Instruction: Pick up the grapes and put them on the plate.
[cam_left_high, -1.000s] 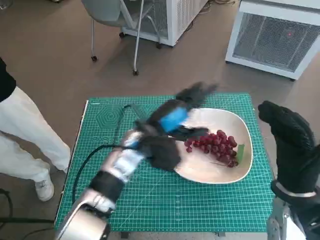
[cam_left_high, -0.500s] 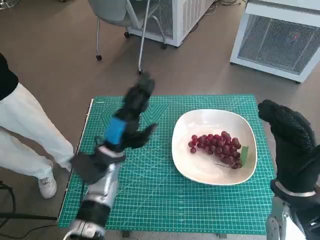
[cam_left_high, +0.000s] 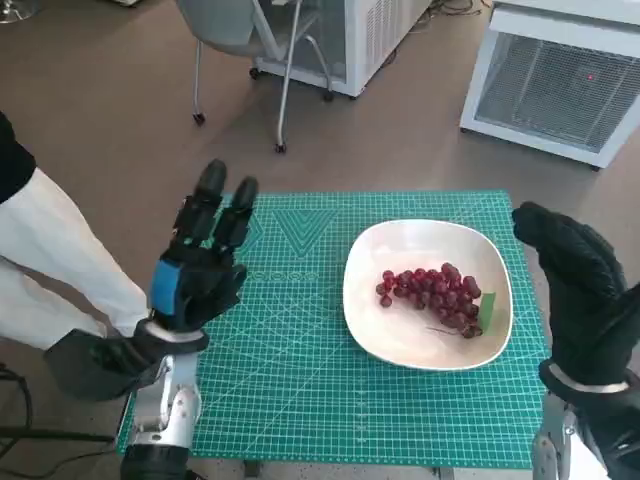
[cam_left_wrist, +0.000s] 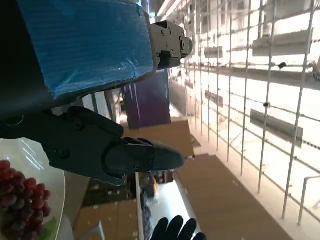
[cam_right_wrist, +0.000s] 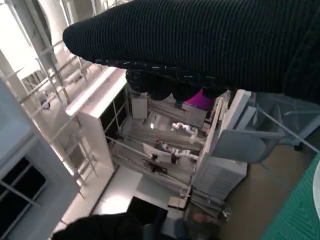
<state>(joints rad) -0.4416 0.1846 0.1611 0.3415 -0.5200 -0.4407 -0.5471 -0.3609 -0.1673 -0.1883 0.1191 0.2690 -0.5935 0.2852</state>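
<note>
Head view first: the grapes (cam_left_high: 432, 297) are sitting in the white plate (cam_left_high: 400, 345), a dark red bunch lying toward the plate's right side with a bit of green leaf at its right end. The plate is on the right half of the green cutting mat (cam_left_high: 300, 390), close to the mat's right edge. The left hand (cam_left_high: 197, 268) is raised over the mat's left edge, well apart from the plate, fingers straight and a little apart, nothing in it. The right hand (cam_left_high: 575, 285) is up just off the mat's right edge, beside the plate but not touching it; I can't tell how its fingers are set. A person's white trouser legs show left of the table.

Left wrist view: blue-taped back of the left hand (cam_left_wrist: 85, 42), black fingers (cam_left_wrist: 110, 150) stretched out holding nothing, grapes (cam_left_wrist: 20, 192) and plate rim (cam_left_wrist: 57, 185) in one corner.

Right wrist view: mostly the knitted glove of the right hand (cam_right_wrist: 200, 40); fingers hidden, grip unclear.
</note>
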